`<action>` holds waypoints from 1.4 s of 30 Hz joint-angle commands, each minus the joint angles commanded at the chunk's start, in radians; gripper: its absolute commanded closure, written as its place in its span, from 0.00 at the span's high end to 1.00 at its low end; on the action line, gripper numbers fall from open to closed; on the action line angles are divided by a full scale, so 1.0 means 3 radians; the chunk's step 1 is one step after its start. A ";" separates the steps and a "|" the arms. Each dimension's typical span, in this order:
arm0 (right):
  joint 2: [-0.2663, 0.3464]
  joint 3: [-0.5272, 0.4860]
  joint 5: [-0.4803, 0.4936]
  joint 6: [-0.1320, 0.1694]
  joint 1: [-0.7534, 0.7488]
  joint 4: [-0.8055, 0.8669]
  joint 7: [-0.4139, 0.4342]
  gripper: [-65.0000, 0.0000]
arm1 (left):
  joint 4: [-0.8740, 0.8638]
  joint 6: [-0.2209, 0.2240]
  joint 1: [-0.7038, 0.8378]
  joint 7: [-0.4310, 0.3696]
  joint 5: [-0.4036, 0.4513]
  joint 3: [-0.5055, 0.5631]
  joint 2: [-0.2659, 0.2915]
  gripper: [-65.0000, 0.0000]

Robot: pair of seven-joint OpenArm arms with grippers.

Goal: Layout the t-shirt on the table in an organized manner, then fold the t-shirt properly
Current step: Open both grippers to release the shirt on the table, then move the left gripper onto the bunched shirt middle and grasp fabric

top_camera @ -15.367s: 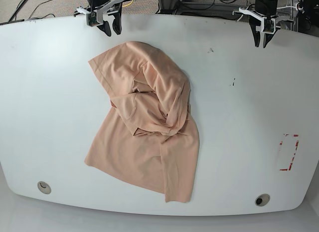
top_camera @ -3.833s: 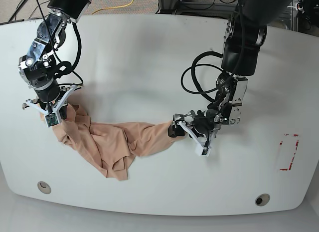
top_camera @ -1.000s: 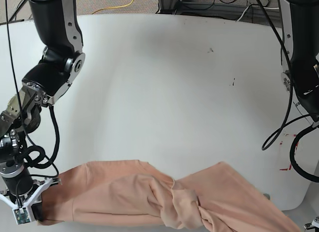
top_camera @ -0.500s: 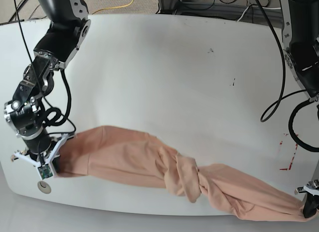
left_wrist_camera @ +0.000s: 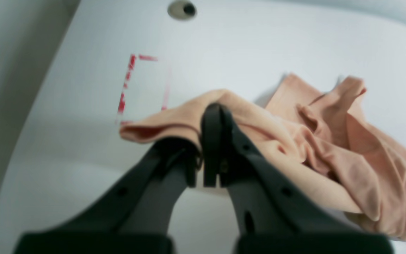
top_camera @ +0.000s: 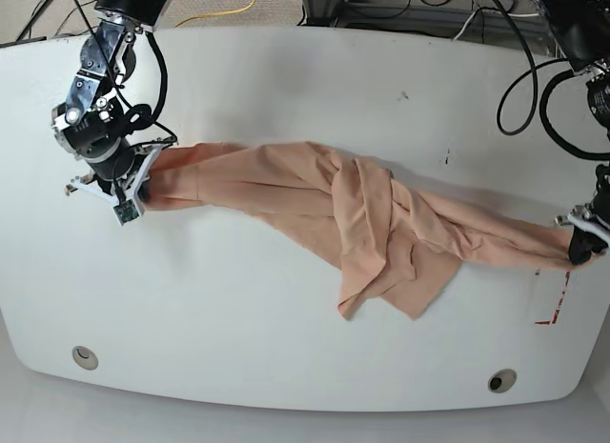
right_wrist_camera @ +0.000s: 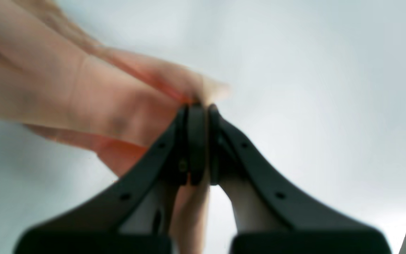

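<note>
Both tools pinch the t-shirt [top_camera: 362, 210] — left tool [top_camera: 579, 248], right tool [top_camera: 136, 189] — stretched across the table [top_camera: 286, 81].

Plain peach t-shirt [top_camera: 381, 219], white table [top_camera: 286, 90], red tape [top_camera: 553, 305]

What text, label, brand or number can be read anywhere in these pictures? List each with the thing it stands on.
None can be read.
The t-shirt is plain, with no print.
The table bears only a red tape mark and dark specks, no letters.
</note>
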 joint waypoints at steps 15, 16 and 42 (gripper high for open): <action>-0.0005 0.0000 0.0000 -0.0008 -0.0517 -0.0005 0.0000 0.53 | 0.0000 -0.0445 0.0936 0.0005 0.0015 -0.0332 -0.0005 0.01; -0.0005 0.0000 0.0000 -0.0008 -0.0532 -0.0005 0.0000 0.55 | 0.0000 -0.0445 0.0946 0.0005 0.0015 -0.0338 -0.0010 0.01; -0.0036 0.0000 0.0000 0.0000 -0.0701 0.0138 0.0000 0.83 | 0.0010 -0.0440 0.0721 0.0005 0.0020 -0.0460 -0.0292 0.71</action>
